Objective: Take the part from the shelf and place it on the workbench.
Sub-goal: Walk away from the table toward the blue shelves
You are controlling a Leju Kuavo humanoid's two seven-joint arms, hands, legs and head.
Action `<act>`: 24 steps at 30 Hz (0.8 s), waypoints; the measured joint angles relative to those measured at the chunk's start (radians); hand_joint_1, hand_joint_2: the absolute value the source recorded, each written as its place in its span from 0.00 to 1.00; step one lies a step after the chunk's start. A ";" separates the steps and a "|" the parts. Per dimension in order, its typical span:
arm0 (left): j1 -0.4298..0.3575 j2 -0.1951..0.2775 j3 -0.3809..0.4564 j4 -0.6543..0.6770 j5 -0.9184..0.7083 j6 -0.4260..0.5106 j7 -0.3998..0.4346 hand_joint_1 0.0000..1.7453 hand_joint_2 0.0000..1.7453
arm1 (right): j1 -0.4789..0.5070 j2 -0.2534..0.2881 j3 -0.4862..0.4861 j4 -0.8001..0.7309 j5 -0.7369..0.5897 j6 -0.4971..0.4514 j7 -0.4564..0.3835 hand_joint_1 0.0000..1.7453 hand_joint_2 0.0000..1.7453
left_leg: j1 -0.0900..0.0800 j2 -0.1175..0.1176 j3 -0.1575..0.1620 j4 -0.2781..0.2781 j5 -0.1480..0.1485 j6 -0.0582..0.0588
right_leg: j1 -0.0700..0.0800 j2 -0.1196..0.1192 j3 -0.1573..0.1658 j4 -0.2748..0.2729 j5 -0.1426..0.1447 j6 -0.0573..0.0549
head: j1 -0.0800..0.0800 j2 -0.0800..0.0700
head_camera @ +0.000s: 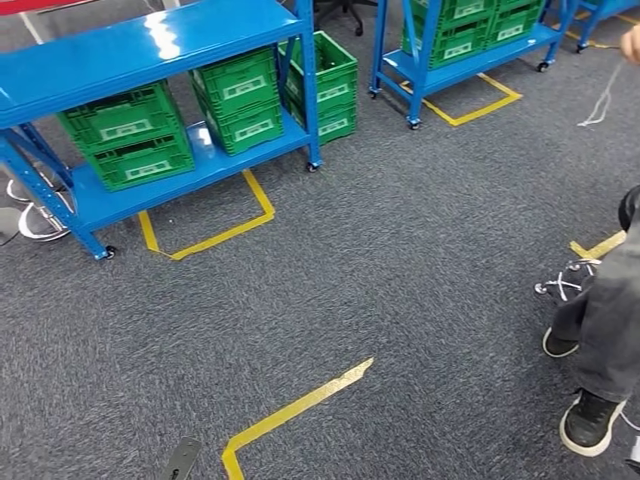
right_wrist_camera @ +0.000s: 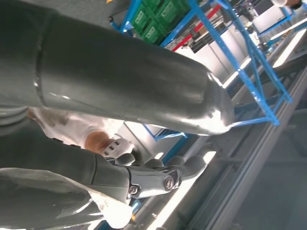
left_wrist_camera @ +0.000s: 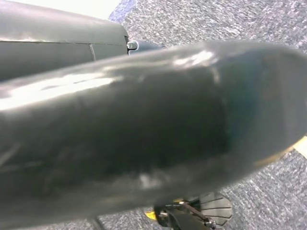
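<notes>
- A blue shelf [head_camera: 143,45] stands on grey carpet at upper left, its upper levels cut off; green crates [head_camera: 124,135] sit on its lowest level.
- The part cannot be made out; crate contents are hidden.
- Left hand [left_wrist_camera: 152,129] is a blurred dark mass; its fingers cannot be told.
- Right hand [right_wrist_camera: 119,91]: fingers [right_wrist_camera: 181,167] curl loosely, empty.
- A person's legs [head_camera: 604,330] are cut off at right.

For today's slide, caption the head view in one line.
Blue shelf with green crates stands across grey carpet; a person's shoes at right.

Bright even light; blurred wrist views
</notes>
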 joint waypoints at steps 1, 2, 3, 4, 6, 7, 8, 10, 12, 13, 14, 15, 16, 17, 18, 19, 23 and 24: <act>-0.001 0.001 0.000 0.000 0.000 0.000 0.000 0.00 0.00 | 0.001 0.001 -0.001 -0.001 0.000 0.000 0.000 0.00 0.00 | -0.005 0.013 0.026 -0.052 0.014 0.008 | 0.002 -0.007 0.003 0.000 -0.003 0.003 | 0.000 0.000; -0.002 0.003 0.000 0.000 0.000 0.000 0.000 0.00 0.00 | 0.001 0.002 -0.002 -0.001 0.000 0.000 0.000 0.00 0.00 | -0.009 0.021 0.038 -0.079 0.015 0.014 | 0.004 -0.014 0.004 -0.001 -0.005 0.007 | 0.001 0.000; -0.002 0.004 0.000 0.000 0.000 0.000 0.000 0.00 0.00 | 0.001 0.004 -0.003 -0.002 -0.003 0.001 -0.001 0.00 0.00 | -0.011 0.022 0.042 -0.087 0.010 0.016 | 0.005 -0.020 0.005 -0.004 -0.006 0.012 | 0.000 0.000; -0.001 0.003 0.000 0.000 0.000 0.000 0.000 0.00 0.00 | 0.000 0.006 -0.004 -0.002 -0.007 0.002 -0.002 0.00 0.00 | -0.010 0.018 0.043 -0.093 0.012 0.014 | 0.005 -0.023 0.004 -0.007 -0.007 0.012 | 0.001 0.000; 0.003 0.002 0.000 0.000 0.000 0.000 0.000 0.00 0.00 | -0.002 0.008 -0.005 -0.003 -0.018 0.004 -0.006 0.00 0.00 | -0.009 0.012 0.045 -0.099 0.014 0.009 | 0.006 -0.026 0.004 -0.013 -0.008 0.007 | 0.002 0.000; 0.004 0.003 0.000 0.000 0.000 0.000 0.000 0.00 0.00 | -0.004 0.010 -0.006 -0.004 -0.022 0.005 -0.008 0.00 0.00 | -0.008 0.012 0.047 -0.101 0.014 0.006 | 0.007 -0.026 0.003 -0.014 -0.009 0.003 | 0.003 0.000; 0.004 0.003 0.000 0.000 0.000 0.000 0.000 0.00 0.00 | -0.005 0.011 -0.007 -0.004 -0.024 0.006 -0.008 0.00 0.00 | -0.008 0.012 0.047 -0.101 0.012 0.008 | 0.006 -0.025 0.005 -0.016 -0.008 0.004 | 0.003 0.000; 0.004 0.004 0.000 0.000 0.000 0.000 0.000 0.00 0.00 | -0.005 0.013 -0.009 -0.004 -0.025 0.007 -0.009 0.00 0.00 | -0.009 0.013 0.047 -0.101 0.010 0.011 | 0.005 -0.023 0.012 -0.020 -0.006 0.008 | 0.003 0.000; 0.004 0.003 0.000 0.000 0.000 0.000 0.000 0.00 0.00 | -0.005 0.015 -0.011 -0.004 -0.026 0.008 -0.009 0.00 0.00 | -0.010 0.014 0.047 -0.100 0.010 0.012 | 0.005 -0.021 0.017 -0.024 -0.003 0.013 | 0.003 0.000; 0.004 0.003 0.000 0.000 0.000 0.000 0.000 0.00 0.00 | -0.005 0.016 -0.011 -0.004 -0.026 0.008 -0.009 0.00 0.00 | -0.010 0.015 0.048 -0.100 0.010 0.013 | 0.005 -0.021 0.018 -0.025 -0.002 0.014 | 0.003 0.000; 0.004 0.003 0.000 0.000 0.000 0.000 0.000 0.00 0.00 | -0.005 0.016 -0.012 -0.004 -0.027 0.008 -0.009 0.00 0.00 | -0.010 0.015 0.048 -0.100 0.009 0.014 | 0.005 -0.021 0.018 -0.026 -0.001 0.016 | 0.003 0.000; 0.004 0.004 0.000 0.000 0.000 0.000 0.000 0.00 0.00 | -0.005 0.017 -0.012 -0.004 -0.027 0.008 -0.009 0.00 0.00 | -0.012 0.015 0.047 -0.098 0.007 0.018 | 0.003 -0.022 0.019 -0.028 0.000 0.020 | 0.003 0.000; 0.004 0.004 0.000 0.000 0.000 -0.001 0.000 0.00 0.00 | -0.005 0.018 -0.012 -0.005 -0.027 0.009 -0.009 0.00 0.00 | -0.014 0.015 0.047 -0.096 0.005 0.023 | 0.002 -0.022 0.020 -0.031 0.001 0.026 | 0.002 0.000; 0.004 0.004 0.000 0.000 0.000 -0.002 0.000 0.00 0.00 | -0.005 0.019 -0.012 -0.005 -0.026 0.010 -0.010 0.00 0.00 | -0.016 0.014 0.046 -0.095 0.004 0.028 | 0.000 -0.024 0.022 -0.033 0.002 0.032 | 0.002 0.000; 0.004 0.004 0.000 0.000 0.000 -0.002 0.000 0.00 0.00 | -0.006 0.020 -0.012 -0.006 -0.026 0.011 -0.011 0.00 0.00 | -0.017 0.013 0.048 -0.098 0.004 0.035 | 0.000 -0.026 0.026 -0.036 0.003 0.038 | 0.002 0.000; 0.004 0.004 0.000 0.000 0.000 -0.003 0.000 0.00 0.00 | -0.007 0.021 -0.012 -0.007 -0.026 0.011 -0.011 0.00 0.00 | -0.014 0.012 0.054 -0.108 0.008 0.040 | -0.001 -0.021 0.027 -0.036 0.001 0.041 | 0.002 0.000; 0.000 0.002 0.000 0.000 0.000 -0.004 0.000 0.00 0.00 | -0.004 0.023 -0.016 -0.010 -0.026 0.013 -0.012 0.00 0.00 | -0.004 0.003 0.074 -0.141 0.025 0.053 | -0.004 0.056 -0.049 0.117 -0.080 0.046 | 0.006 0.000; -0.001 0.002 0.001 0.000 0.000 -0.005 0.000 0.00 0.00 | -0.002 0.024 -0.018 -0.009 -0.026 0.013 -0.012 0.00 0.00 | -0.003 0.000 0.074 -0.140 0.027 0.053 | -0.005 0.064 -0.088 0.187 -0.106 0.048 | 0.006 0.000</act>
